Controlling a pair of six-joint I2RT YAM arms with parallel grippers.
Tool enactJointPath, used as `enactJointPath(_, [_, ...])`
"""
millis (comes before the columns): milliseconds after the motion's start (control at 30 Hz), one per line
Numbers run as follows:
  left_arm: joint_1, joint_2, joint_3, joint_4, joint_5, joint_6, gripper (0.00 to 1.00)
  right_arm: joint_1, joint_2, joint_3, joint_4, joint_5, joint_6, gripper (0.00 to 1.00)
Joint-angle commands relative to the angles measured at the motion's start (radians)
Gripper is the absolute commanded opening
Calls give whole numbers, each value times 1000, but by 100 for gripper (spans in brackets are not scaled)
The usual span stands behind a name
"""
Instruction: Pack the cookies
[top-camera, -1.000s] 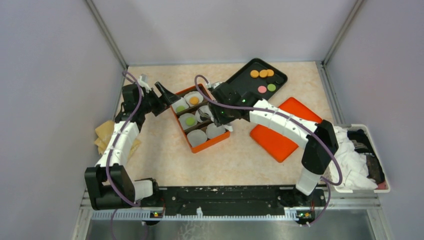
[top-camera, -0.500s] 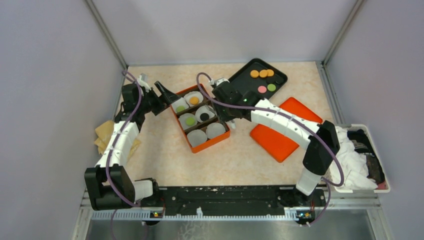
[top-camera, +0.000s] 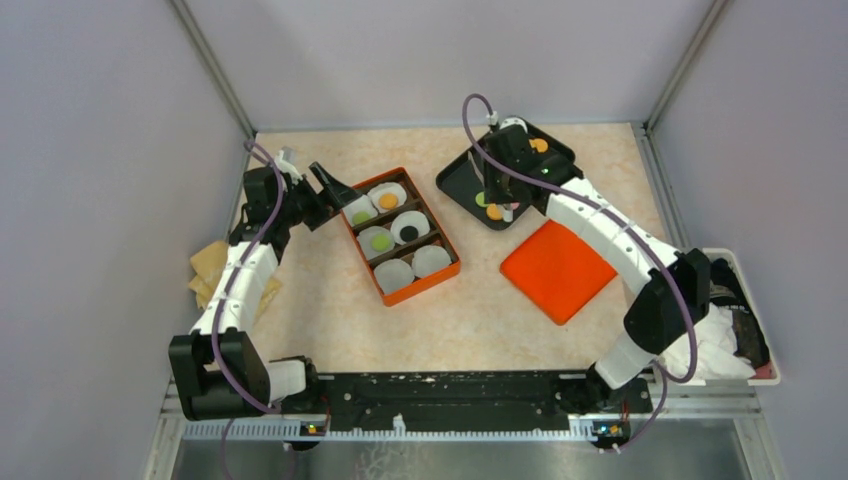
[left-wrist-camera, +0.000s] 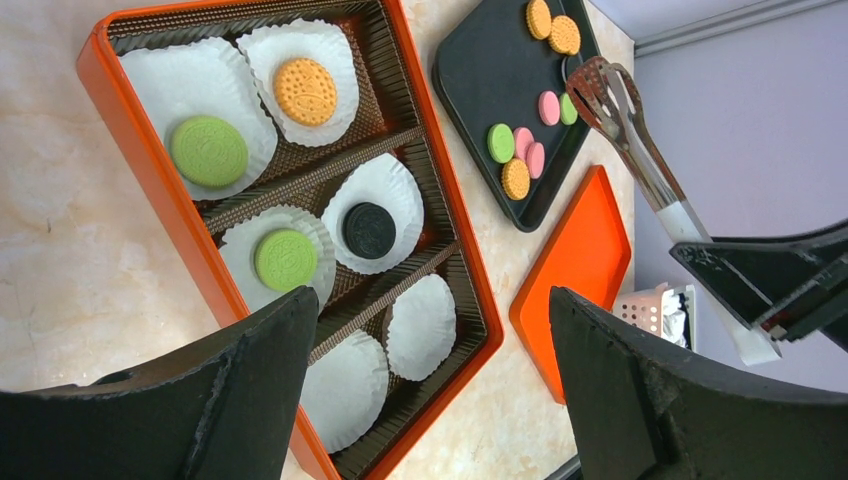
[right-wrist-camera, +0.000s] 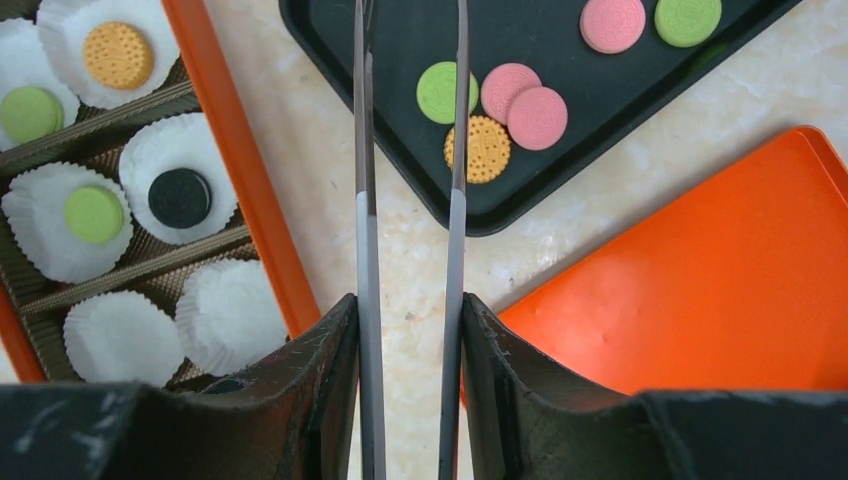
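Note:
An orange box (top-camera: 352, 240) holds white paper cups. Four cups carry cookies: orange (right-wrist-camera: 118, 55), green (right-wrist-camera: 28, 112), green (right-wrist-camera: 93, 213) and black (right-wrist-camera: 180, 197). Two cups (right-wrist-camera: 230, 315) are empty. Loose cookies lie on the black tray (top-camera: 455, 178): green (right-wrist-camera: 442, 92), two pink (right-wrist-camera: 510, 92), orange (right-wrist-camera: 477, 148), and more farther back. My right gripper (right-wrist-camera: 410, 340) is shut on metal tongs (right-wrist-camera: 365, 250), whose spread arms reach over the tray's near corner. My left gripper (left-wrist-camera: 430, 300) is open and empty, above the box's left end (top-camera: 335, 185).
An orange lid (top-camera: 557, 270) lies flat to the right of the box, below the tray. A white basket of cloths (top-camera: 715, 310) stands at the right edge. A yellow cloth (top-camera: 210, 270) lies at the left wall.
My right arm has swung with the tongs from over the box to the black tray. A black cookie now lies uncovered in the middle right cup. The left arm has not moved.

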Motion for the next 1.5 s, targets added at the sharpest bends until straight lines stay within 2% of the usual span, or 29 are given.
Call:
enactJointPath(0, [-4, 3, 44, 41, 18, 5, 92, -63, 62, 11, 74, -14, 23, 38])
enactJointPath(333, [-4, 14, 42, 40, 20, 5, 92, -148, 189, 40, 89, -31, 32, 39])
enactJointPath(967, [-4, 14, 29, 46, 28, -5, 92, -215, 59, -51, 57, 20, 42, 40])
enactJointPath(1067, [-4, 12, 27, 47, 29, -6, 92, -215, 45, -55, 45, 46, 47, 44])
enactJointPath(1467, [-4, 9, 24, 46, 32, -5, 92, -244, 76, -77, 26, 63, 63, 45])
